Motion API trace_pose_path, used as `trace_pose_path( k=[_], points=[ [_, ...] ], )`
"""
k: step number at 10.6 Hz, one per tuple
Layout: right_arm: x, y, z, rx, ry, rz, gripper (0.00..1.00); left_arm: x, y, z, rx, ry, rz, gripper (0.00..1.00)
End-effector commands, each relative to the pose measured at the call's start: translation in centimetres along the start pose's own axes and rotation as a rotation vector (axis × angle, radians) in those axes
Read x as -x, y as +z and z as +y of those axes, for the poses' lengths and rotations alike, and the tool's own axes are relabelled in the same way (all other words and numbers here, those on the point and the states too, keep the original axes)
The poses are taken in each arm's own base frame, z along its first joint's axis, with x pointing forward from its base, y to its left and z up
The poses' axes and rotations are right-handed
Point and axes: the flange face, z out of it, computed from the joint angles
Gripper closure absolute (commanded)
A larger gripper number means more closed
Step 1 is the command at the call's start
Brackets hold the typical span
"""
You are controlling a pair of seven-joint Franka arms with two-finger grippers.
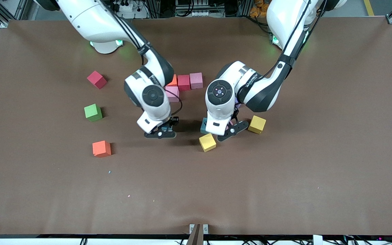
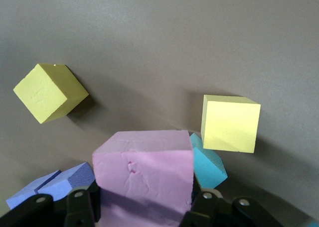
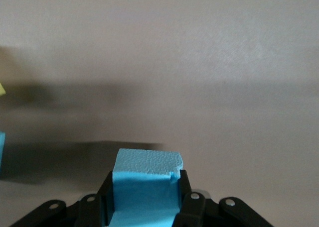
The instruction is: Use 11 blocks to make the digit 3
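Observation:
My left gripper (image 1: 229,131) (image 2: 144,199) is shut on a pink block (image 2: 143,173), well above the table between two yellow blocks (image 1: 207,142) (image 1: 257,124) and beside a blue block (image 1: 203,126) (image 2: 208,165). My right gripper (image 1: 161,132) (image 3: 144,199) is shut on another blue block (image 3: 145,184) over bare table toward the middle. The digit 3 (image 1: 183,85) stands as a row of an orange block (image 1: 173,81), a red block (image 1: 183,82) and a pink block (image 1: 196,80), with one more pink block (image 1: 172,94) nearer the camera under the orange one; the right arm hides part of it.
Toward the right arm's end lie loose red (image 1: 97,79), green (image 1: 93,112) and orange (image 1: 101,148) blocks. Purple cubes (image 2: 55,184) show beside the left gripper in the left wrist view. The brown table (image 1: 284,177) is bare nearer the camera.

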Motion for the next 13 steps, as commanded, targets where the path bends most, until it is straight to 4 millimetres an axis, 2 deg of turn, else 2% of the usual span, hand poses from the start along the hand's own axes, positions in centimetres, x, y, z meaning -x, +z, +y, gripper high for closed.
trace_pose_path(
  k=[1,3,5,8,13],
  points=[
    [2.9,-0.1,-0.5,0.049,-0.026,0.019,0.75,0.3,-0.5,-0.4,-0.002,-0.018,-0.016,1.00],
    [5.0,-0.6,-0.7,0.048,-0.043,0.023,0.76,0.3,-0.5,-0.4,-0.002,-0.018,-0.016,1.00],
    [7.3,0.0,-0.3,0.008,-0.060,0.061,0.77,0.3,-0.5,-0.4,-0.002,-0.020,-0.016,1.00],
    [8.4,1.1,-0.7,0.058,-0.056,0.110,0.78,0.4,-0.5,-0.4,-0.001,-0.019,-0.016,1.00],
    [9.1,1.8,-1.5,0.020,-0.046,0.125,0.78,0.3,-0.5,-0.4,-0.002,-0.020,-0.016,1.00]
  ],
)
